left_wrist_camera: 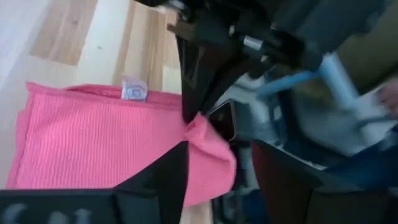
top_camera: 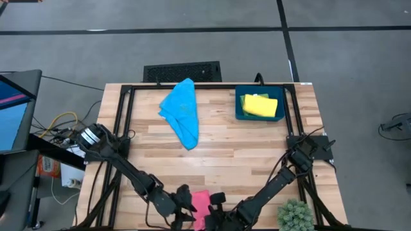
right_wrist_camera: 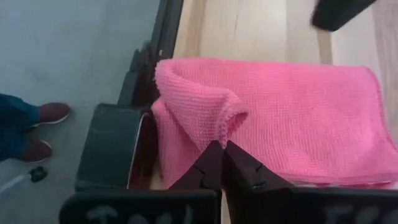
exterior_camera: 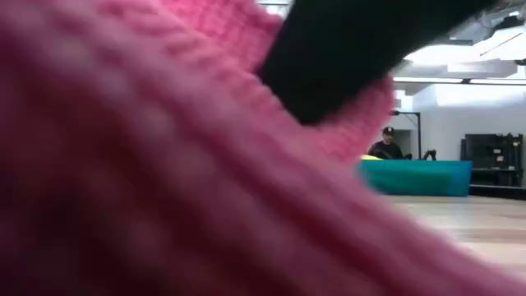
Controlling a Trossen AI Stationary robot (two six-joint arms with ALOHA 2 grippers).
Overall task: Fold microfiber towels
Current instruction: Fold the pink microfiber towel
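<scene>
Pinching a raised corner of the pink towel (right_wrist_camera: 292,118), the right pincer (right_wrist_camera: 222,163) has its fingers closed on the cloth, the rest of which lies flat on the worktop (top_camera: 257,147) ahead of it. The left pincer (left_wrist_camera: 217,168) stands open beside that corner, one finger over the cloth.

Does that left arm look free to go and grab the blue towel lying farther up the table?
Probably yes. The blue towel lies alone on bare wood, with nothing between it and the left gripper, which sits beside the pink towel that the right gripper pinches.
</scene>
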